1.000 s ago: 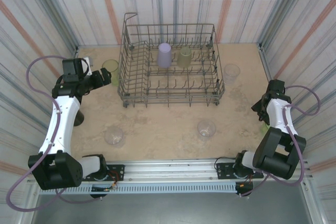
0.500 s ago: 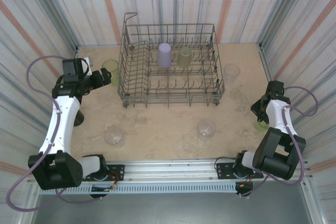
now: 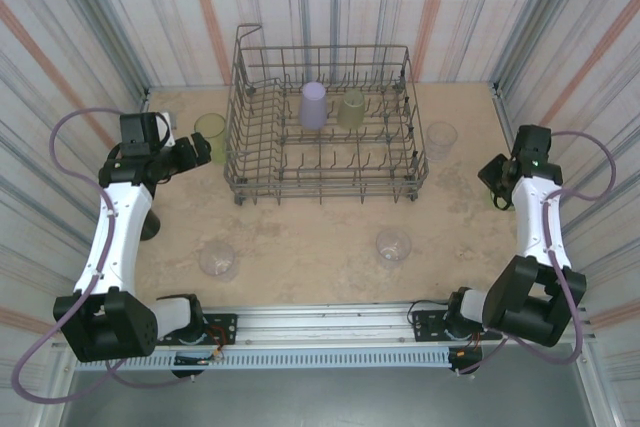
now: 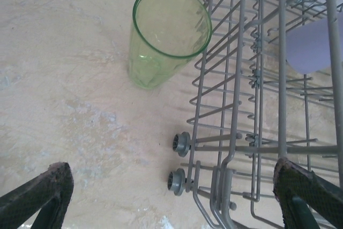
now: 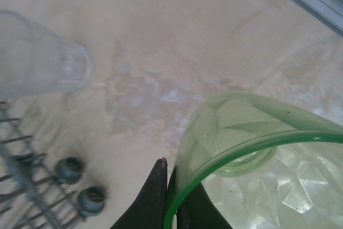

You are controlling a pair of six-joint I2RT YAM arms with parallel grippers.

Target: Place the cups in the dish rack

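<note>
The grey wire dish rack (image 3: 262, 162) stands mid-table with a lavender cup (image 3: 313, 104) and a yellow-green cup (image 3: 351, 108) inside. My right gripper (image 3: 494, 180) hovers right of the rack, shut on the rim of a translucent green cup (image 5: 244, 143); one finger (image 5: 158, 194) is outside the wall, the other inside. My left gripper (image 3: 204, 150) is open beside the rack's left corner, with its fingers (image 4: 44, 190) wide apart. An upright green cup (image 4: 169, 33) stands just ahead of it, next to the rack (image 4: 252, 105). The lavender cup (image 4: 316, 46) shows through the wires.
A clear cup (image 3: 440, 137) stands right of the rack, also seen as a clear cup (image 5: 43, 65) in the right wrist view. Two more clear cups (image 3: 217, 259) (image 3: 394, 244) sit on the table in front. The rack's wheels (image 4: 180, 144) rest on the table. Striped walls enclose the table.
My right gripper has risen and moved away from the near edge towards the rack with the green cup in it. The left arm has not moved.
</note>
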